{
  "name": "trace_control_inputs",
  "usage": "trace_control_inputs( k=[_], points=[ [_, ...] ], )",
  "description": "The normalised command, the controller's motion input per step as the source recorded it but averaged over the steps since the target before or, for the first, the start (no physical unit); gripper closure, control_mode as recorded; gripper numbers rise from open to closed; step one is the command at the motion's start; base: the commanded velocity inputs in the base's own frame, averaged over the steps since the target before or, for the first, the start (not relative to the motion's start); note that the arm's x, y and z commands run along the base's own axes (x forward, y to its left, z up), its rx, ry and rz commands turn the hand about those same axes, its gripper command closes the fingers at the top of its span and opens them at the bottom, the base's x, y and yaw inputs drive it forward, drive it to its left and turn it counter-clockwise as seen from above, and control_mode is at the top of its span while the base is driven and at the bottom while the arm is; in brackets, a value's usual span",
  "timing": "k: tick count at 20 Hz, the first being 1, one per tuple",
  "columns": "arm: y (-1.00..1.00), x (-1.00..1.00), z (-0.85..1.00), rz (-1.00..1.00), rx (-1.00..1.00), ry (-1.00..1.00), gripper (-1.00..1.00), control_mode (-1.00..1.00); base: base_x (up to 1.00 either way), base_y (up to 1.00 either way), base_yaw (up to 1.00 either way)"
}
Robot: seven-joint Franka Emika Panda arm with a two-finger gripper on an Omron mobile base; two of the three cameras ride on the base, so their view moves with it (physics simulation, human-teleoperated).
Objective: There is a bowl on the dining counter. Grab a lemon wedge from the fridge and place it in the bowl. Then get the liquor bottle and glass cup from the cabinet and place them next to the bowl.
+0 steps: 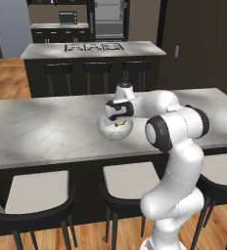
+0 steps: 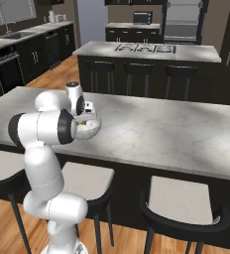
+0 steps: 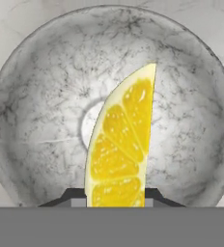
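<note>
The gripper (image 3: 116, 200) hung over the bowl (image 3: 32, 120) on the surface (image 1: 47, 132), jaws pinched on the lemon wedge (image 3: 119, 144). Step in hand: dropping it in; next, I'd say, release, then bottle and cup.

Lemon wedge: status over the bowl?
Gripper shut on the yellow lemon wedge. Wedge hangs above the middle of the round pale marbled bowl, not yet released. Bowl sits on the grey-white marble dining counter; nothing in the way.
</note>
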Motion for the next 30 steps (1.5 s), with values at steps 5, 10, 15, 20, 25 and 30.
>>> trace_control_inputs(
  k=[5, 10, 15, 20, 25, 30],
  points=[
    [0.02, 0.14, -0.23, 0.0, 0.0, 0.0, 1.0, -1.0, 0.0, 0.0, 0.0],
    [0.0, 0.08, -0.25, 0.0, 0.0, 0.0, 1.0, -1.0, 0.0, 0.0, 0.0],
    [0.0, 0.05, -0.12, 0.0, 0.0, 0.0, -1.0, -1.0, 0.0, 0.0, 0.0],
    [0.0, 0.04, 0.0, 0.0, 0.0, 0.0, -1.0, -1.0, 0.0, 0.0, 0.0],
    [0.0, 0.0, 0.0, 0.0, 0.0, 0.0, -1.0, -1.0, 0.0, 0.0, 0.0],
    [0.0, -0.27, 0.52, 0.0, 0.05, -0.15, -1.0, -1.0, 0.0, 0.0, 0.0]
  ],
)
